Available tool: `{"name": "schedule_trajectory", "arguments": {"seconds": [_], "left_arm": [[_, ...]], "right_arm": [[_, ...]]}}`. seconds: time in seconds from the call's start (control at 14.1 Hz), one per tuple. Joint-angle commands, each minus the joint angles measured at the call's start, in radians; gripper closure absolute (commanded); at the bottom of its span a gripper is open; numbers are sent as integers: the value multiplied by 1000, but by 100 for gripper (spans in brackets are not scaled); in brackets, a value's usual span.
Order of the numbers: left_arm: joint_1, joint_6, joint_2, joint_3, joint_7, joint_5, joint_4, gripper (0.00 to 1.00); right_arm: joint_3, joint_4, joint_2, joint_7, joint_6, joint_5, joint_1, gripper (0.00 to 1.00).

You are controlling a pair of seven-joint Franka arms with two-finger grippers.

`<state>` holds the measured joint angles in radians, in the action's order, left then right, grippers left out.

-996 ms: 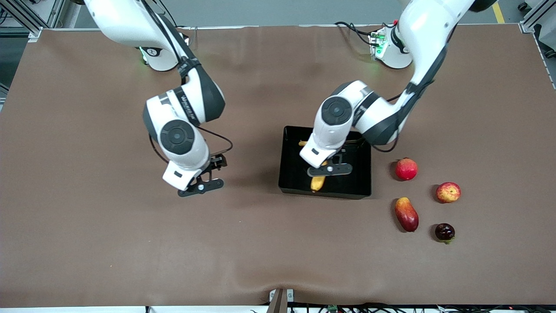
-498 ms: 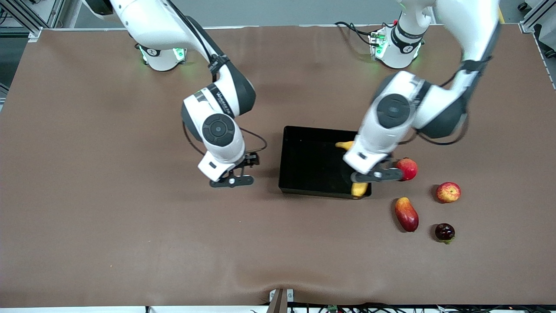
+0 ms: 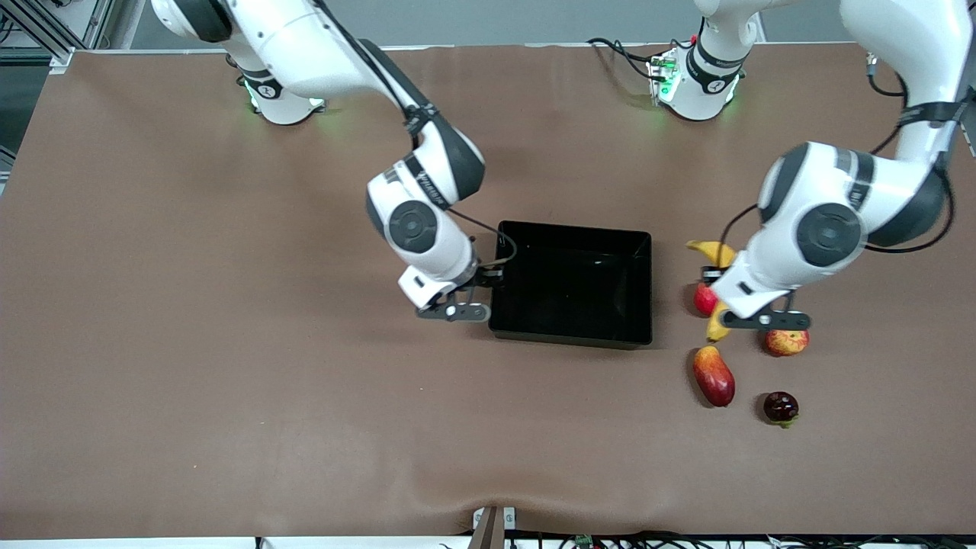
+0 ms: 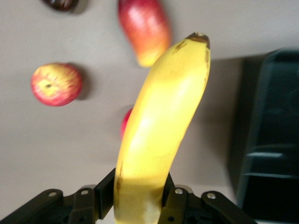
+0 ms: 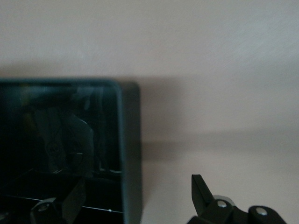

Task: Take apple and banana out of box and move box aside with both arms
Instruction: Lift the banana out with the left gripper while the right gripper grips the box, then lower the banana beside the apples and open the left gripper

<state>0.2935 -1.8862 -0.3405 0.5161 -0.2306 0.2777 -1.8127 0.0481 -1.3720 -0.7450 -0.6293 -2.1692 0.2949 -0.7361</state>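
My left gripper (image 3: 755,318) is shut on the yellow banana (image 3: 717,324) and holds it in the air over the table beside the box, above the loose fruits. In the left wrist view the fingers (image 4: 105,196) clamp the banana (image 4: 159,121) around its middle. The apple (image 3: 785,344), red with yellow patches, lies on the table partly under that gripper; it also shows in the left wrist view (image 4: 56,84). The black box (image 3: 572,230) is empty. My right gripper (image 3: 463,306) is open above the box wall toward the right arm's end, one finger over the inside and one over the outside (image 5: 202,191) of that wall (image 5: 131,177).
A plain deep-red fruit (image 3: 701,299) lies partly under the banana. A red-and-yellow mango (image 3: 714,375) and a dark round fruit (image 3: 781,407) lie nearer the front camera. The table's front edge has a bump in the mat.
My left gripper has carried the banana out of the box toward the left arm's end, over the loose fruits. My right gripper has moved across the table to the box wall.
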Motion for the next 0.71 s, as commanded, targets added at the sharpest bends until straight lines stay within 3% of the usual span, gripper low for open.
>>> {"name": "schedule_trajectory", "arguments": {"seconds": [0.0, 0.28, 0.36, 0.43, 0.64], "left_arm": [[128, -94, 43, 8, 124, -17, -130, 100], [226, -379, 25, 5, 201, -6, -337, 100], [237, -454, 9, 4, 208, 0, -374, 100], [243, -497, -11, 1, 217, 15, -388, 100], [323, -572, -92, 1, 229, 150, -389, 100]], "right_arm": [[10, 33, -65, -29, -24, 7, -34, 0], [10, 31, -88, -33, -27, 7, -39, 0], [10, 31, -86, -33, -26, 9, -40, 28], [10, 31, -86, -29, -23, 9, -39, 99], [15, 31, -85, -105, -46, 7, -65, 100]]}}
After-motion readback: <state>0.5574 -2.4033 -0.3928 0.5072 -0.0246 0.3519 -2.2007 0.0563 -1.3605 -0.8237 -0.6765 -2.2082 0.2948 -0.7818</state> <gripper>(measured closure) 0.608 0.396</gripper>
